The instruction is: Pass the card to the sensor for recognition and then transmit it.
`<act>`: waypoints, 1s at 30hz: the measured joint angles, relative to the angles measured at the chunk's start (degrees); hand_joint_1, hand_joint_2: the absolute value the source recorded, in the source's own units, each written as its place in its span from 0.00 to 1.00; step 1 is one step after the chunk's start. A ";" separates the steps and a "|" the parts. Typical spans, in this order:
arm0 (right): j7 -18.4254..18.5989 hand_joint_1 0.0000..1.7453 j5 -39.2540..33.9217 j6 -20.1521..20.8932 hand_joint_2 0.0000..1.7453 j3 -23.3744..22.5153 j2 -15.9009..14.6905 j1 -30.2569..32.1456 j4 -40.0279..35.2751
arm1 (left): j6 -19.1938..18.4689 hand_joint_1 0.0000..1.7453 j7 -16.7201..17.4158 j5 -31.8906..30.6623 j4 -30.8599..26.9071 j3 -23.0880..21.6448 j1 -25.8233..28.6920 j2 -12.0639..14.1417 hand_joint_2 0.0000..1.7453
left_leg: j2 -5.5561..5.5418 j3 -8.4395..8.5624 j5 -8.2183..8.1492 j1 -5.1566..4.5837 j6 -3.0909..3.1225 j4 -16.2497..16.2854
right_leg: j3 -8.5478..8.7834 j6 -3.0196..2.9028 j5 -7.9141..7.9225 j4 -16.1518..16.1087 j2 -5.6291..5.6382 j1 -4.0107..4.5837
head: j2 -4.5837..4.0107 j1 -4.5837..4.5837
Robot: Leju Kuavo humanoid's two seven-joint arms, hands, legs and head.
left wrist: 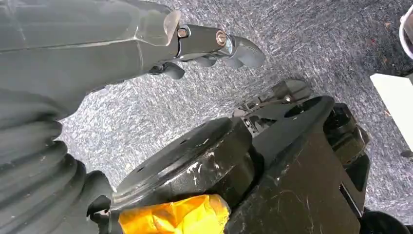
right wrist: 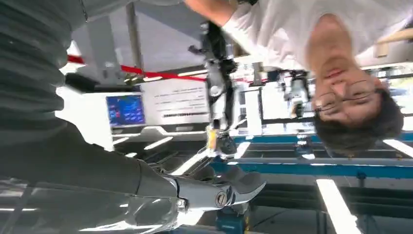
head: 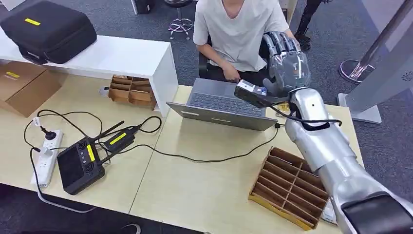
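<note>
At upper right of the head view, the right hand (head: 287,66) is raised toward the person (head: 238,29). Left hand (left wrist: 214,46) state unclear.

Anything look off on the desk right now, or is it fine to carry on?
One oddity: the right hand is raised over the laptop toward the seated person, yet whether it holds the card is unclear. A black device sits just below the hand. Otherwise nothing is spilled or toppled.
</note>
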 joint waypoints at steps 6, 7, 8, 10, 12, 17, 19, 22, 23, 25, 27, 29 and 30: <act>-3.79 0.00 -1.76 1.03 1.00 -2.75 -14.59 -7.59 2.71 | -0.24 0.00 -0.17 1.81 -0.07 0.02 1.32 0.15 1.00 | -0.99 -0.52 0.15 -0.01 0.30 0.20 | 0.00 0.13 0.02 -0.10 -1.06 -0.05 | 0.00 0.09; -3.90 0.00 -1.73 1.05 1.00 -3.17 -16.61 -8.11 3.23 | -0.24 0.00 -0.22 2.14 -0.07 0.02 1.42 0.18 1.00 | -0.73 -0.48 0.09 -0.04 0.35 0.22 | -0.04 0.18 0.07 -0.14 -0.79 -0.09 | 0.00 0.11; -3.68 0.00 -1.65 1.09 1.00 -3.61 -18.71 -8.26 3.63 | -0.31 0.00 -0.26 2.49 -0.07 0.02 1.41 0.20 1.00 | -0.60 -0.38 0.04 -0.14 0.39 0.28 | -0.10 0.25 0.11 -0.18 -0.62 -0.15 | 0.00 -0.02; -2.98 0.00 -1.41 1.40 1.00 -4.31 -23.72 -8.26 4.66 | -0.35 0.00 -0.55 2.99 -0.07 0.04 1.47 0.20 1.00 | -0.64 -0.44 -0.02 -0.13 0.48 0.35 | -0.07 0.31 0.09 -0.21 -0.67 -0.14 | 0.00 0.02; -2.55 0.00 -2.02 1.40 1.00 -5.59 -29.59 -8.03 6.16 | -0.33 0.00 -0.70 3.36 -0.07 0.07 1.73 0.11 1.00 | -1.07 -0.51 -0.02 -0.09 0.52 0.45 | 0.01 0.51 -0.05 -0.24 -1.10 -0.15 | 0.00 0.05; -3.38 0.00 -3.46 1.11 1.00 -8.28 -41.57 -5.42 9.77 | 0.02 0.00 -1.03 3.80 -0.07 0.15 2.25 0.04 1.00 | -1.15 -0.63 -0.18 -0.13 0.70 0.45 | 0.10 0.65 -0.14 -0.27 -1.13 -0.19 | 0.00 0.04; -1.50 0.00 -2.72 1.92 1.00 -8.85 -44.40 -4.53 10.64 | 0.09 0.00 -0.96 4.00 -0.07 0.17 2.23 0.07 1.00 | -0.70 -0.48 -0.30 -0.18 0.85 0.45 | 0.05 0.65 -0.13 -0.27 -0.68 -0.21 | 0.00 0.02; 0.43 0.00 -2.98 3.43 1.00 -9.68 -49.55 -1.88 11.69 | 0.20 0.00 -0.59 4.24 -0.07 0.20 2.24 0.04 1.00 | -0.78 -0.47 -0.36 -0.13 0.82 0.46 | 0.14 0.72 -0.21 -0.30 -0.84 -0.19 | 0.00 0.04; 0.93 0.00 -3.11 3.83 1.00 -10.06 -51.35 -0.85 12.09 | 0.22 0.00 -0.52 4.37 -0.07 0.20 2.31 0.04 1.00 | -0.86 -0.48 -0.35 -0.12 0.82 0.47 | 0.13 0.75 -0.23 -0.31 -0.91 -0.20 | 0.00 0.02; 1.48 0.00 -3.81 4.53 1.00 -11.04 -54.86 1.93 12.92 | 0.28 0.00 -0.48 4.59 -0.07 0.22 2.36 -0.02 1.00 | -1.09 -0.47 -0.35 -0.12 0.82 0.46 | 0.18 0.83 -0.34 -0.30 -1.11 -0.20 | 0.00 0.09; 3.25 0.00 -4.51 6.04 1.00 -12.13 -58.29 5.11 13.99 | 0.33 0.00 -0.42 4.76 -0.07 0.26 2.47 -0.09 1.00 | -1.06 -0.44 -0.48 -0.12 0.86 0.41 | 0.31 0.82 -0.36 -0.34 -1.07 -0.20 | 0.02 -0.04; 4.98 0.00 -5.85 6.69 1.00 -13.36 -60.67 9.31 14.86 | 0.37 0.00 -0.26 5.03 -0.07 0.28 2.44 -0.20 1.00 | -1.16 -0.30 -0.55 -0.12 0.88 0.44 | 0.40 0.83 -0.47 -0.35 -1.13 -0.20 | 0.00 0.09; 5.90 0.00 -6.68 7.02 1.00 -14.12 -61.94 11.77 15.37 | 0.42 0.00 -0.13 5.16 -0.07 0.31 2.48 -0.20 1.00 | -1.05 -0.32 -0.62 -0.13 0.91 0.36 | 0.45 0.83 -0.47 -0.36 -1.07 -0.21 | 0.02 0.07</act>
